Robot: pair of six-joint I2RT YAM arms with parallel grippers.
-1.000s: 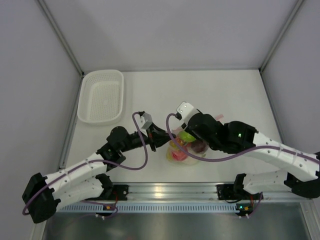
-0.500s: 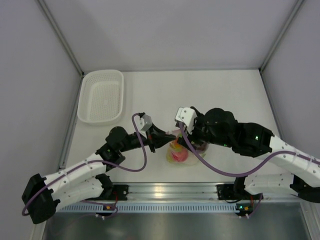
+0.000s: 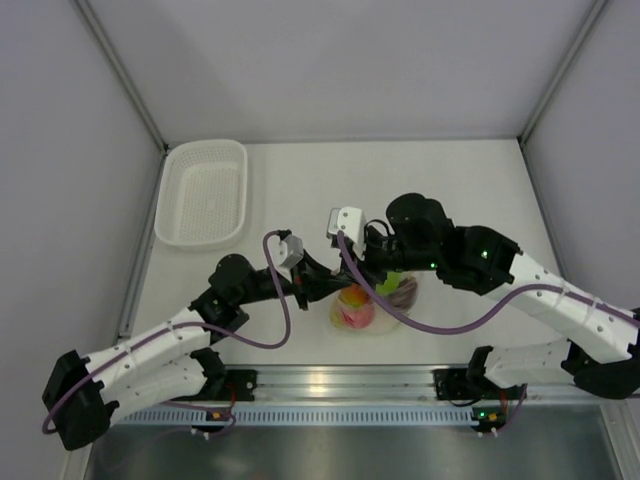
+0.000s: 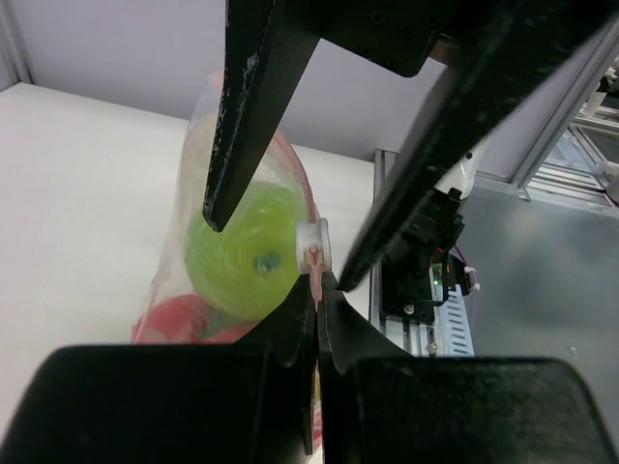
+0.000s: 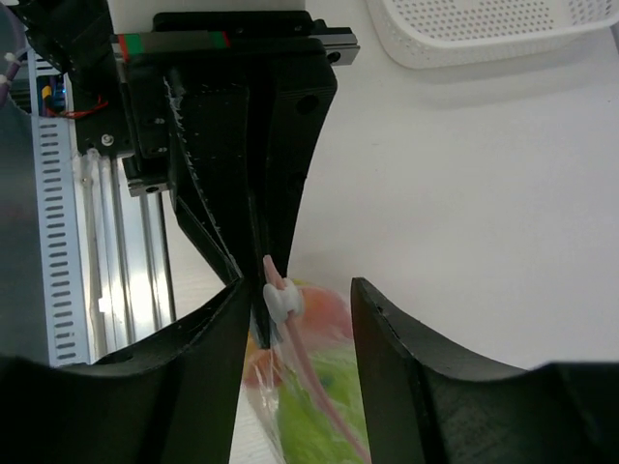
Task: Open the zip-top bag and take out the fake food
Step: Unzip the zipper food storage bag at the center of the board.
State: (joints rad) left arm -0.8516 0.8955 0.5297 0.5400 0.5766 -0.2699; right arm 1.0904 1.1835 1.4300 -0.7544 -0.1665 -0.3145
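Note:
The zip-top bag (image 3: 368,308) stands on the table near the front edge, with its pink zip strip (image 5: 311,379) uppermost. The fake food shows through the plastic: a green fruit (image 4: 242,246), a red piece (image 4: 184,319) and an orange-red piece (image 3: 356,297). My left gripper (image 4: 317,282) is shut on the end of the zip strip, just below the white slider (image 4: 314,242). My right gripper (image 5: 300,286) is open and straddles the slider (image 5: 280,302). Its left finger is close beside the slider, and its right finger stands well apart from it.
A white perforated basket (image 3: 203,192) lies at the back left of the table and shows in the right wrist view as the basket (image 5: 484,29). The aluminium rail (image 3: 330,380) with the arm bases runs along the near edge, close in front of the bag.
My right gripper has swung left over the bag to the slider end of the zip, next to my left gripper. The left arm and the bag have hardly moved.

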